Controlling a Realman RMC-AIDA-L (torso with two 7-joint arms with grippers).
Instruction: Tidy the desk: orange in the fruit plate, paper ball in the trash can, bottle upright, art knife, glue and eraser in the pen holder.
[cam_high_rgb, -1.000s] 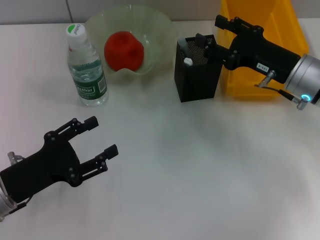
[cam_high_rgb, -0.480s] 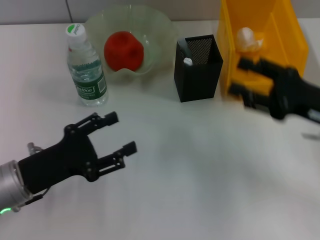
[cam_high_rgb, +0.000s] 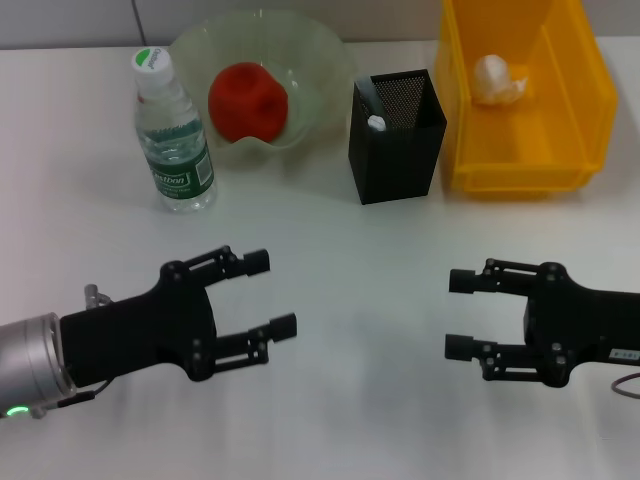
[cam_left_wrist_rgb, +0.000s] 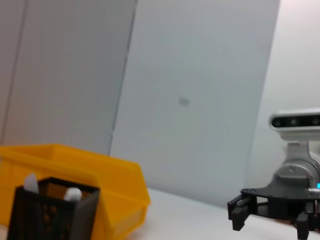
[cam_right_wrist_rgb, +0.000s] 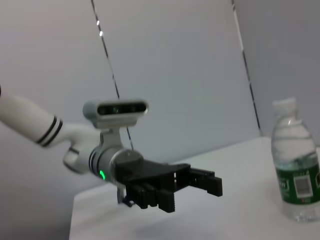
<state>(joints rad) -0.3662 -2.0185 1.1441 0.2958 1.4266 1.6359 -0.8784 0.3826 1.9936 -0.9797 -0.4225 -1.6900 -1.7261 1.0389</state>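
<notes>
Both black grippers hover low over the white desk, facing each other: the left gripper (cam_high_rgb: 271, 292) and the right gripper (cam_high_rgb: 458, 314), each spread wide and empty. Beyond them stands the tall black mesh pen holder (cam_high_rgb: 397, 140) with a white-tipped item inside. The crumpled white paper ball (cam_high_rgb: 497, 79) lies in the bright-yellow rectangular trash can (cam_high_rgb: 520, 165). The red-orange orange (cam_high_rgb: 247, 102) sits in the pale-green scalloped fruit plate (cam_high_rgb: 320, 60), beside the upright clear water bottle (cam_high_rgb: 172, 135).

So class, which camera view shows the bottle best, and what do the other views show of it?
The head view: the whole bottle stands upright beside the fruit plate, cap to base. The right wrist view also shows the bottle, label facing the camera, but the picture's edge cuts off its right side. The left wrist view does not show it.
</notes>
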